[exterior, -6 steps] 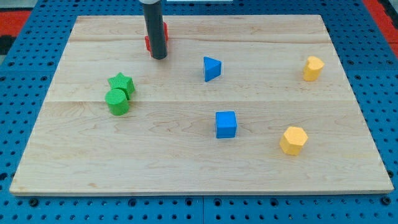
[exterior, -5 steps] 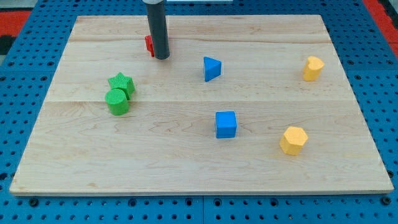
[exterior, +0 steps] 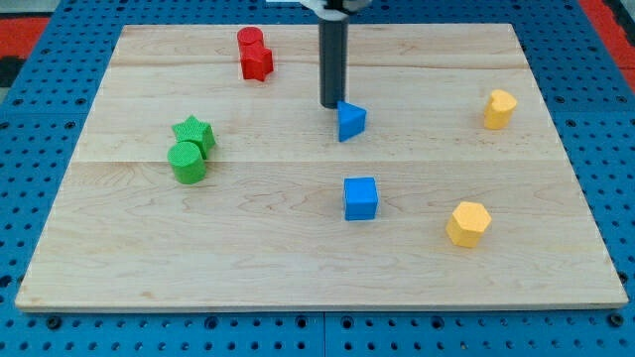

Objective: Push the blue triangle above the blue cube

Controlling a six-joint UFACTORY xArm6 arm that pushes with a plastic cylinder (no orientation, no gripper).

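Note:
The blue triangle lies near the middle of the wooden board, toward the view's top. The blue cube sits below it, almost straight under it. My tip is at the triangle's upper left corner, touching it or nearly so. The dark rod rises from there to the view's top edge.
Two red blocks stand together at the top left of centre. A green star and a green cylinder touch at the left. Two yellow blocks sit at the right, one high and one low.
My tip has moved right from beside the red blocks to the blue triangle. The triangle has shifted a little to the right and down. The red blocks now show fully.

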